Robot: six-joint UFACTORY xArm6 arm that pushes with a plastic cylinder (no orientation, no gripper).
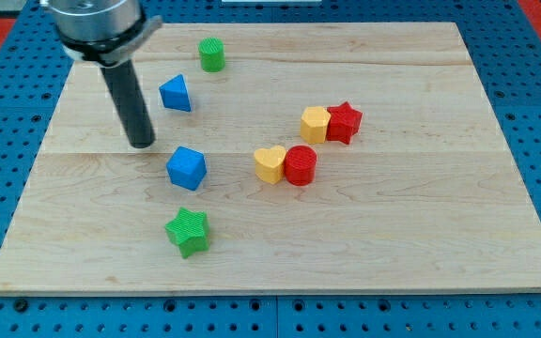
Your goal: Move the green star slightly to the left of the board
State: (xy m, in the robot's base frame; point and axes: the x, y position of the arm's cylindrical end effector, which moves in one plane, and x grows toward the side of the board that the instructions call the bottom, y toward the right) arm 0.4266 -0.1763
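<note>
Rod comes down from the view's top left; tip (143, 144) sits on the wooden board (421, 235), left of centre. No gripper on this rig, just the bare rod, so nothing to open or close, and it holds nothing.

Green star (189, 231) lies toward the view's bottom, left of centre, near the board's lower edge. It is well below the tip and slightly to its right; no contact.

Blue cube (187, 167) is just right of the tip and a little lower, close but apart. It sits between the tip and the star, directly above the star.

Blue triangular block (176, 93) is above and right of the tip, near the rod's shaft. Green cylinder (212, 53) is near the board's top edge, right of the rod.

Mid-board, two touching pairs: yellow heart (270, 163) against red cylinder (301, 165); above and right of them, yellow hexagonal block (315, 123) against red star (345, 121).

Board rests on a blue pegboard table (7, 84).
</note>
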